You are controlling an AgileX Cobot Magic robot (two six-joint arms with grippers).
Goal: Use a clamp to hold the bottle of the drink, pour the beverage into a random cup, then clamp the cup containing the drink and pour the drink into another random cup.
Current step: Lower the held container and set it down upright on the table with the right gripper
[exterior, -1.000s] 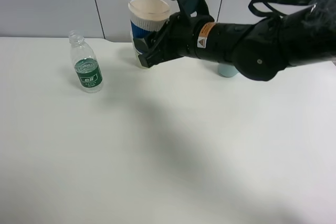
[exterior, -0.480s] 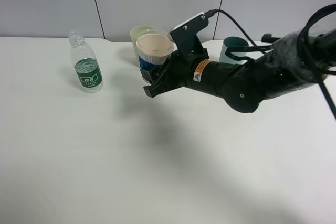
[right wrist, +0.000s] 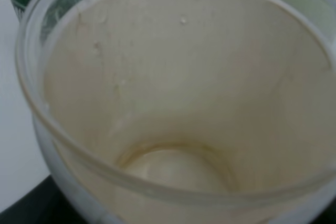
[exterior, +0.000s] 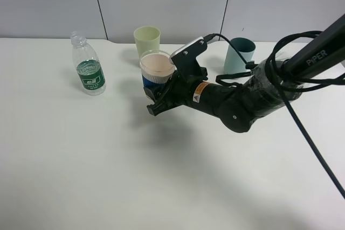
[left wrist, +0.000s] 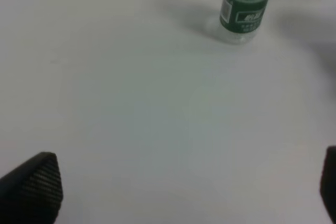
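The paper cup [exterior: 157, 71] has a blue ribbed sleeve, a white rim and a pinkish-beige inside; the right wrist view looks straight down into it [right wrist: 173, 108], showing a few droplets on the wall and a pale ring at the bottom. It stands upright, low over the white table [exterior: 108, 165], just in front of the pale yellow-green tumbler [exterior: 146, 39]. A second ago the cup was up high and about upright in front of the tumbler; since then it has only come down. The right gripper [exterior: 156, 100] is clamped on the cup's sleeve, its arm stretched low across the table from the right. The teal cup [exterior: 238, 55] stands behind the arm. The bottle [exterior: 88, 71] stands upright well to the left. The left gripper [left wrist: 173, 192] hangs over bare table, jaws wide apart, holding nothing
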